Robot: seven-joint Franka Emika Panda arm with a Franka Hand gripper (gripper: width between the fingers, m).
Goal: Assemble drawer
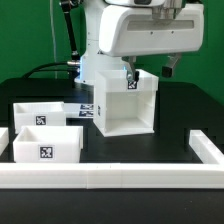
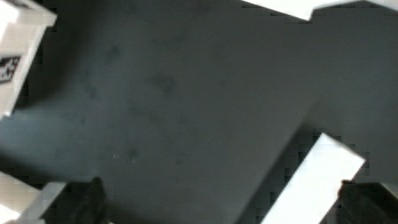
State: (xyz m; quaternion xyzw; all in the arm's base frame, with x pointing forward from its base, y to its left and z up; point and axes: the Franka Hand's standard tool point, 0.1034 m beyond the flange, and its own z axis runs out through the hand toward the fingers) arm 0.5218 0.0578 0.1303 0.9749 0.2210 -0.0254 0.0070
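Observation:
The tall white housing [image 1: 125,108] of the drawer stands mid-table with its top open and a tag on its front. Two low white trays lie at the exterior view's left, one behind [image 1: 38,112] and one in front [image 1: 46,146]. My gripper [image 1: 149,73] hangs over bare table in front of the housing, jaws wide apart. One finger [image 1: 130,79] is in front of the housing and the other [image 1: 168,68] is outside its right wall. In the wrist view the gripper [image 2: 222,205] is open, and a low white rail runs between the fingers, close to one finger [image 2: 374,203]. Nothing is gripped.
A long low white rail [image 1: 110,178] runs along the front and turns back at the exterior view's right [image 1: 205,150]. The marker board [image 1: 86,110] lies flat between the rear tray and the housing. A tagged white part [image 2: 15,60] shows at the wrist view's edge.

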